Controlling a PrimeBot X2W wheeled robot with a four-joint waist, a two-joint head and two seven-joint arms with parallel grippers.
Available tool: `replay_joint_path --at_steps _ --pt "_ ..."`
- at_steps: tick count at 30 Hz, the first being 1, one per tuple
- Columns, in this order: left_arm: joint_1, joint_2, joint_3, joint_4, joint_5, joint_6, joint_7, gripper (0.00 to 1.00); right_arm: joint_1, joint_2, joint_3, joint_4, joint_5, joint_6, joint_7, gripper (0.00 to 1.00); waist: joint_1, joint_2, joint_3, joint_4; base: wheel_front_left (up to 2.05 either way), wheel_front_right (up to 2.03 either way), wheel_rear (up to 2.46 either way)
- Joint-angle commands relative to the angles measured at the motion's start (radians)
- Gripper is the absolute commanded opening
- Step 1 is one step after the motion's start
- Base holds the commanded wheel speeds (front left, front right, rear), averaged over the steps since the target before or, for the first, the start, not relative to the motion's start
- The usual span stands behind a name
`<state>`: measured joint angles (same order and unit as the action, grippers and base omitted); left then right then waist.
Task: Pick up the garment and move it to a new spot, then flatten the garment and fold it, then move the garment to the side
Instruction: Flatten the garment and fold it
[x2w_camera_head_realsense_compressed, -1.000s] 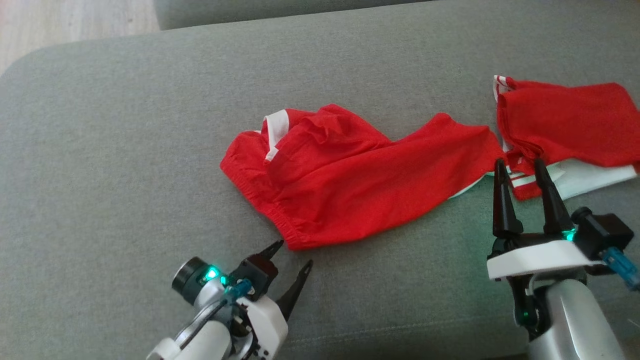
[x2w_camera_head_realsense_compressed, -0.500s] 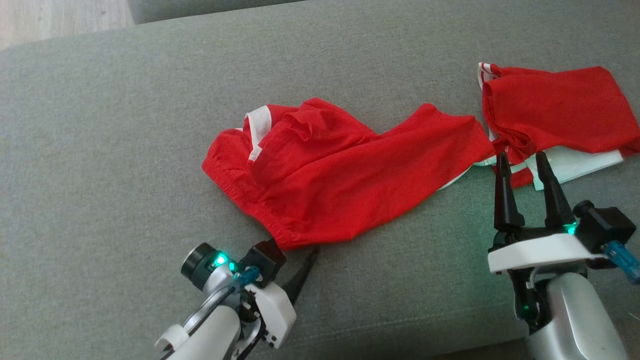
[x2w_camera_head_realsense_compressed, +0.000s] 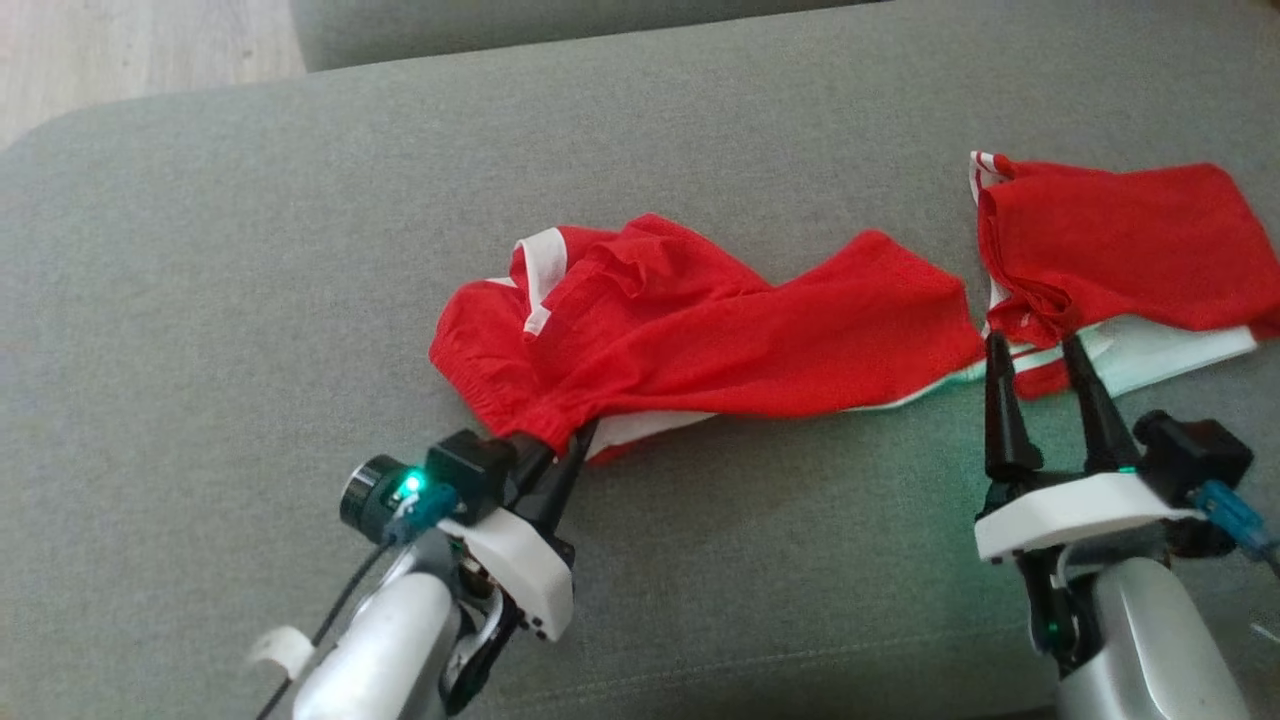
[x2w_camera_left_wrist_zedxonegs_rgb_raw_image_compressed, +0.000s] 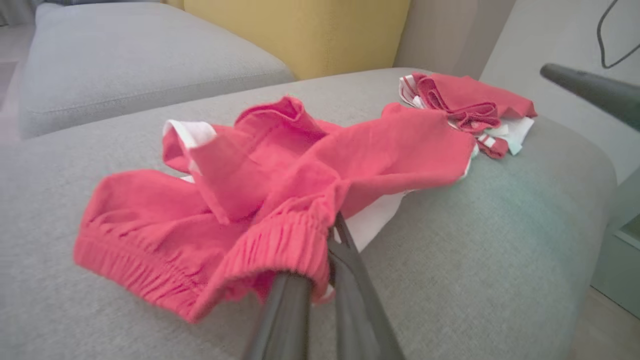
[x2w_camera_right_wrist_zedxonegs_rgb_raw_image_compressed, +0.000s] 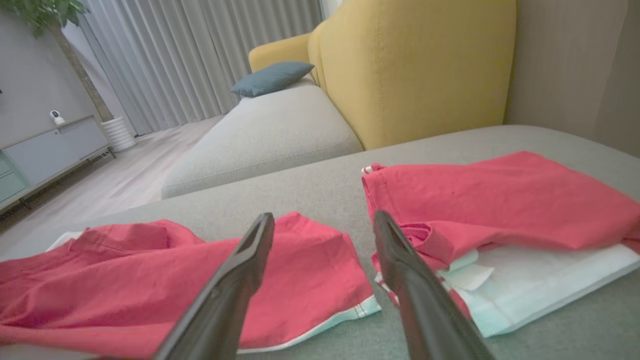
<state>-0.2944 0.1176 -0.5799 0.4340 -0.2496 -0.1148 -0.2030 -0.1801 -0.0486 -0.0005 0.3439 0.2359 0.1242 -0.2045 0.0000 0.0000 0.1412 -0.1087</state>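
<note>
Gripping the red garment (x2w_camera_head_realsense_compressed: 720, 340) by its elastic waistband, your left claw (x2w_camera_head_realsense_compressed: 565, 440) is clenched on it; cloth trails away up-right from the tips across the grey cushion (x2w_camera_head_realsense_compressed: 200, 300). Your right claw (x2w_camera_head_realsense_compressed: 1030, 345) stands released, tips at the gap between that garment and a folded red piece (x2w_camera_head_realsense_compressed: 1110, 240).

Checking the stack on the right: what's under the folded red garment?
A white cloth lies under the folded red garment, poking out along its near edge. How far it reaches beneath is covered.
</note>
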Motion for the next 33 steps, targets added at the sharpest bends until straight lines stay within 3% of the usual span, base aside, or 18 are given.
replay_joint_path --at_steps 1,13,33 --pt "-0.028 0.021 0.046 -0.049 -0.012 0.001 0.009 0.0 -0.027 -0.002 0.03 -0.011 -0.01 0.007 0.029 1.0 0.0 0.0 -0.006 0.006 0.0 0.0 0.0" --pt "-0.009 0.061 0.045 -0.11 -0.01 0.024 0.041 0.0 -0.013 -0.002 -0.007 0.09 0.023 0.007 0.135 1.0 0.0 0.0 0.004 0.007 0.0 0.0 0.0" --pt "-0.028 0.077 0.014 -0.152 -0.003 0.034 0.061 0.0 -0.171 -0.002 0.022 0.329 0.11 0.007 0.136 1.0 0.0 0.0 0.057 0.026 0.0 0.0 0.0"
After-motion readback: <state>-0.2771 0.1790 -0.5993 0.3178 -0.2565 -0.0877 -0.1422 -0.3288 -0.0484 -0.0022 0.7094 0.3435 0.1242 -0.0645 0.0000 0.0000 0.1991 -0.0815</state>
